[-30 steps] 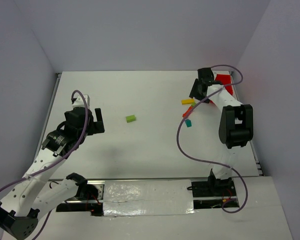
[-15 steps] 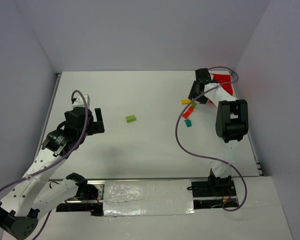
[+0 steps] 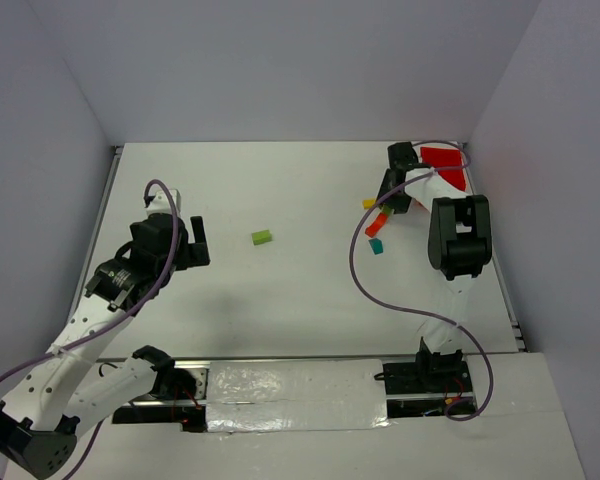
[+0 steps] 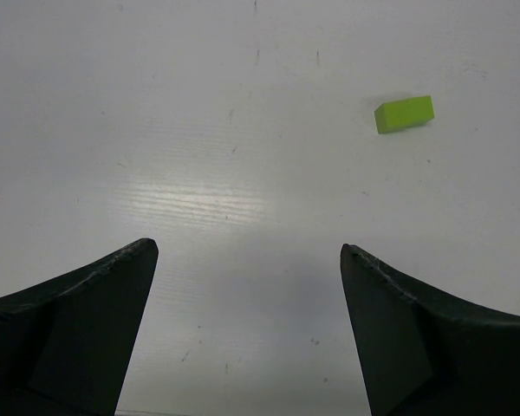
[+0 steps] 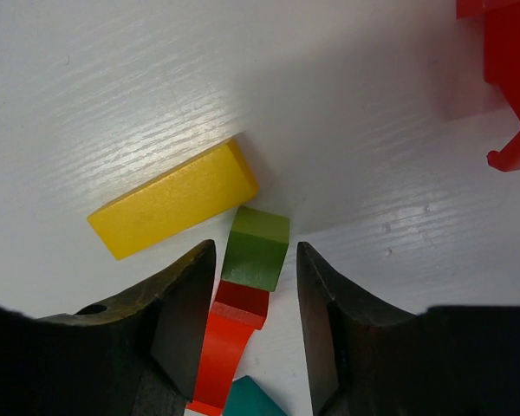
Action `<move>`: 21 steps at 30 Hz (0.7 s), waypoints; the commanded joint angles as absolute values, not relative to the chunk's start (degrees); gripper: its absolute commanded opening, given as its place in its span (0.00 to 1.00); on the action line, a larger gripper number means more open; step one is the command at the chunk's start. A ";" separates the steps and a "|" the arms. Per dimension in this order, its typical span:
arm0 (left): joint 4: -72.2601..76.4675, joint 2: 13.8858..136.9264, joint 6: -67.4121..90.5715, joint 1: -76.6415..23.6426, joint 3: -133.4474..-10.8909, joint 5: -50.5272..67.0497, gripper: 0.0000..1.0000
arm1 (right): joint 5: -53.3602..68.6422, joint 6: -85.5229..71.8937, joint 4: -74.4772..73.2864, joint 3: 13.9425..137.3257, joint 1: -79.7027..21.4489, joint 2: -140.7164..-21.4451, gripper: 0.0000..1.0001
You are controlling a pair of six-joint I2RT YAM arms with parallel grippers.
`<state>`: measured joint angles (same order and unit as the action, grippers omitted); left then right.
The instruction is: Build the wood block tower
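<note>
wood block tower — green piece | between right claw jaws

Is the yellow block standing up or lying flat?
Lying flat. The yellow block rests lengthwise on the white table, its broad face up.

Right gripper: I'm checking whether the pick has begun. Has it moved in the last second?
Yes. The right gripper has shifted left, away from the red bin, and its open jaws now straddle the green block.
</note>
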<state>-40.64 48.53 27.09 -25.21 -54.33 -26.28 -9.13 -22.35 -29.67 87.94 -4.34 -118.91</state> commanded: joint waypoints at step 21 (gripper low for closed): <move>-39.11 49.31 26.28 -24.78 -54.49 -26.81 0.99 | -12.49 -16.78 -27.69 93.16 -29.78 -114.51 0.35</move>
